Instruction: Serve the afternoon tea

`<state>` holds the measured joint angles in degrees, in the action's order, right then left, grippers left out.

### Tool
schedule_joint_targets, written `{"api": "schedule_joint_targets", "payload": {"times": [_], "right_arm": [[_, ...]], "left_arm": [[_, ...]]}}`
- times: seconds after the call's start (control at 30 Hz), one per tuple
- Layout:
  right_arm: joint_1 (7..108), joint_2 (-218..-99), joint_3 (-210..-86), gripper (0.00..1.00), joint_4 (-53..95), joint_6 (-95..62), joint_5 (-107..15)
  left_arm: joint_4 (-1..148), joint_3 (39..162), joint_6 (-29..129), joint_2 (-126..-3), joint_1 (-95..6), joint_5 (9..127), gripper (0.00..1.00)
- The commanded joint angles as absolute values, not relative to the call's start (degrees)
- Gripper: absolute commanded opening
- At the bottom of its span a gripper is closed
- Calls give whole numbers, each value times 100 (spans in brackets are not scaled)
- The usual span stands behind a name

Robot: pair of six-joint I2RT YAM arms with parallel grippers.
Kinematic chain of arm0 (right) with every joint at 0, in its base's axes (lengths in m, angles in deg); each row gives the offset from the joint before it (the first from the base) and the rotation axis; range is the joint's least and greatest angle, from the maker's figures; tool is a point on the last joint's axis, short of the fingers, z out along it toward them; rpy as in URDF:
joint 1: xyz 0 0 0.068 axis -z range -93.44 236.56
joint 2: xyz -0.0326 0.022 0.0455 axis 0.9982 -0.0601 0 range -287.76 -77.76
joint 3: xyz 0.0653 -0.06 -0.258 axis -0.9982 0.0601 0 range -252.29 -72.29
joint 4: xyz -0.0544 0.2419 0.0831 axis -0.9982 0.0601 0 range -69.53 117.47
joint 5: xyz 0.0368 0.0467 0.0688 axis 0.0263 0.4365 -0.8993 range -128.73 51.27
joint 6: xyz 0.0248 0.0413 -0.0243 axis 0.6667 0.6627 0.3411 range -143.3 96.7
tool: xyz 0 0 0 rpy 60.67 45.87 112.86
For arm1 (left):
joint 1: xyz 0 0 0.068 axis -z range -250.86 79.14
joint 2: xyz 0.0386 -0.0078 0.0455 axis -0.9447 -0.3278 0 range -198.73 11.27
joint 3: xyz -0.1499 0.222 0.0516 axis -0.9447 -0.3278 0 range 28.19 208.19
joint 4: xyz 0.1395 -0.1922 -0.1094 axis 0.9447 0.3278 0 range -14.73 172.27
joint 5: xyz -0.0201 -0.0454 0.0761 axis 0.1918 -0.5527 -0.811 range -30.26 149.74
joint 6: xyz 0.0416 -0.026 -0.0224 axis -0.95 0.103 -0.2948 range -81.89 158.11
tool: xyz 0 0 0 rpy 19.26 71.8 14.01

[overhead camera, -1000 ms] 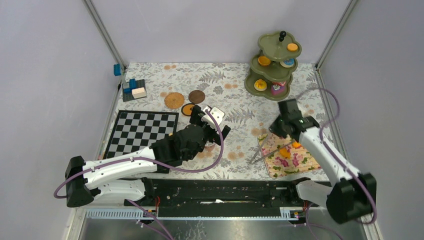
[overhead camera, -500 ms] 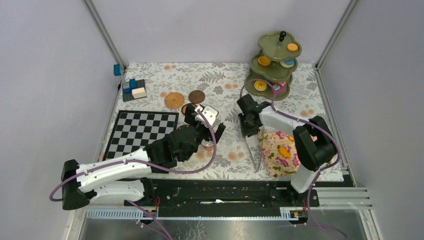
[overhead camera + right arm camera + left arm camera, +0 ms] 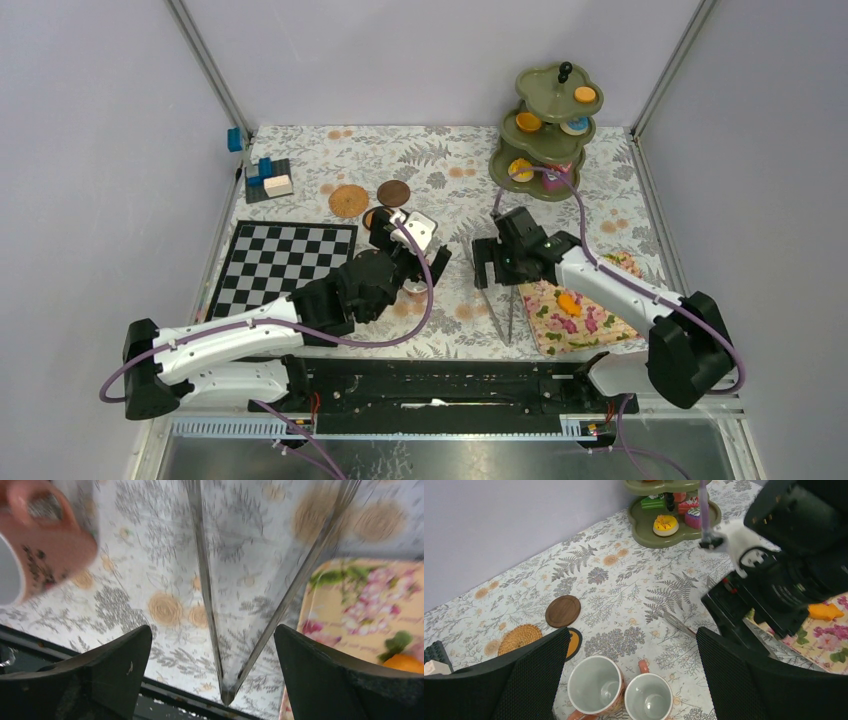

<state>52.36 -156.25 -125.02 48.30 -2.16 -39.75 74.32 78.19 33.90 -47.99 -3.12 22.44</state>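
Observation:
Two pinkish mugs (image 3: 595, 685) (image 3: 648, 697) stand upright and empty on the floral cloth, side by side. My left gripper (image 3: 631, 675) hovers open above them, touching neither. Three round coasters lie just beyond: dark brown (image 3: 563, 611), woven (image 3: 520, 638) and an orange-and-black one (image 3: 572, 642). The olive-green stand (image 3: 545, 130) at the back right carries small donuts and cakes (image 3: 665, 525). My right gripper (image 3: 220, 665) is open over metal tongs (image 3: 202, 580) that lie on the cloth. One mug (image 3: 40, 545) shows at the right wrist view's left.
A flowered tray (image 3: 590, 322) with an orange piece (image 3: 568, 302) lies right of the tongs. The chessboard (image 3: 285, 265) sits under my left arm, and blue and white blocks (image 3: 262, 178) lie at the back left. Frame posts rise at both back corners.
My right arm swung left from over the tray to the cloth beside it and its jaws went from shut to open. The tongs turned and now lie lengthwise. My left arm shifted slightly.

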Motion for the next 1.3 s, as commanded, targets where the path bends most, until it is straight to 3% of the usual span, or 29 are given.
{"api": "schedule_joint_targets", "payload": {"times": [0.0, 0.17, 0.57, 1.0, 1.27], "right_arm": [[4863, -15374, -11912, 100, 4810, 337, -3636], [4552, -15222, -11367, 100, 4332, 526, -3147], [3749, -16136, -10843, 98, 2557, 586, -1147], [3312, -16072, -10529, 77, 2105, 744, -258], [3311, -15012, -10656, 66, 2718, 805, -333]], "left_arm": [[7195, 7802, 3424, -4838, -336, 2258, 99], [7230, 7827, 3457, -4880, -336, 2299, 99], [7272, 7838, 3483, -4918, -336, 2317, 99], [7251, 7803, 3425, -4792, -336, 2206, 99], [7252, 7811, 3446, -4816, -336, 2245, 99]]}}
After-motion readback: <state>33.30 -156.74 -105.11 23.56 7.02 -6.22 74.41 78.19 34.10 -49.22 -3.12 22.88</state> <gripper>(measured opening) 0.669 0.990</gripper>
